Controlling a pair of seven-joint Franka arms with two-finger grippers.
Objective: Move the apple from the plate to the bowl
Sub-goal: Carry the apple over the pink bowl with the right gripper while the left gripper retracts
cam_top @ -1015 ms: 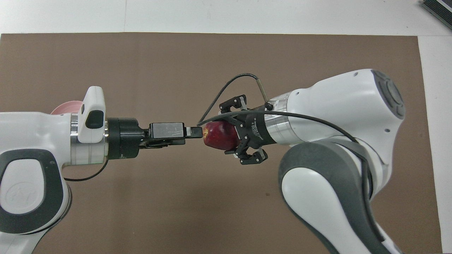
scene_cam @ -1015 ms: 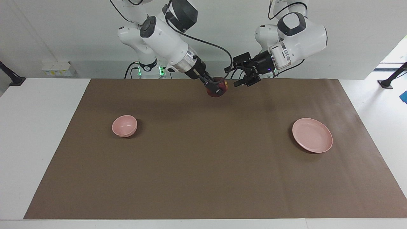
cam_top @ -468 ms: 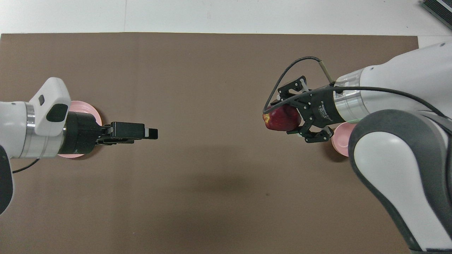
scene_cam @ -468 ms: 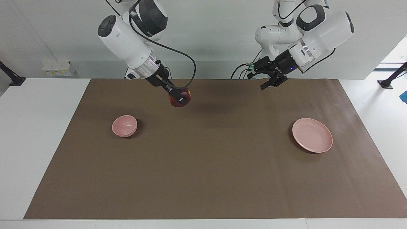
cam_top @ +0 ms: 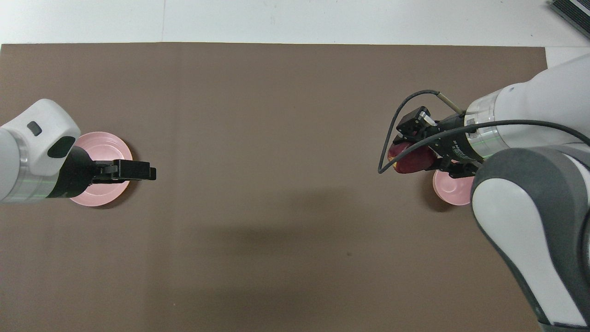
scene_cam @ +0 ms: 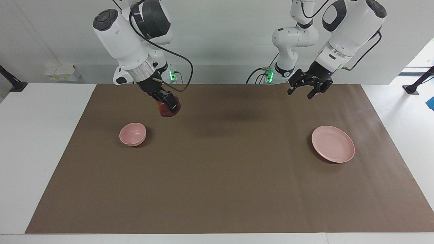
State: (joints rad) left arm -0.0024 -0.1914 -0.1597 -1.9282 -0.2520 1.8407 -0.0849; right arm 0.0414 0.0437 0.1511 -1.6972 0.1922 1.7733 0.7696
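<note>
Bench [scene_cam: 20, 152], white, with a brown mat [scene_cam: 223, 176] over most of it.

Plate [scene_cam: 333, 144], pale pink, flat on the mat toward the left arm's end of the bench. Nothing on it.

Bowl [scene_cam: 132, 134], pale pink, deep, upright on the mat toward the right arm's end, well apart from the plate. Nothing inside it in the facing view; in the overhead view the right arm's wrist hides part of it.

Apple [scene_cam: 166, 110], dark red, up in the air, clear of the mat. Held over bare mat just beside the bowl, not above its opening as far as the facing view lets me judge.

Right end effector [scene_cam: 168, 105] clamped on the apple, fingers angled downward, a black cable looping off the wrist.

Left end effector [scene_cam: 310, 90] with fingers spread apart, holding nothing, raised high over the mat; in the overhead view it overlaps the plate [cam_top: 99, 182].
</note>
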